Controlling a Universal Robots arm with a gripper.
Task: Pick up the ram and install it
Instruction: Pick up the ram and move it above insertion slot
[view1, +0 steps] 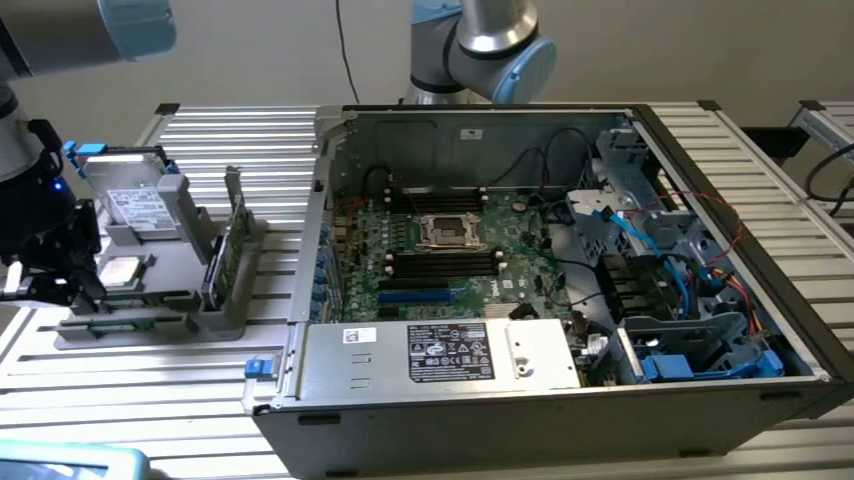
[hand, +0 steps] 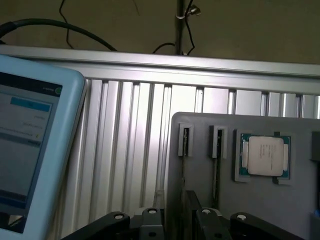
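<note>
Exterior view: you see the ram (view1: 218, 258) upright in the gray holder (view1: 147, 325) at 9 o'clock of the open case (view1: 534, 400), with the gripper (view1: 54, 270) at the holder's 9 o'clock, its grip state impossible to tell.

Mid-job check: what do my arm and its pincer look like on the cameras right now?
The silver-grey tubular robot arm has smooth round metal segments, and its joints end in rounded light-blue caps. Its black pincer is matt and angular, built of hinged links fixed with round silver pivot pins. No lettering or markings can be read on either.
</note>
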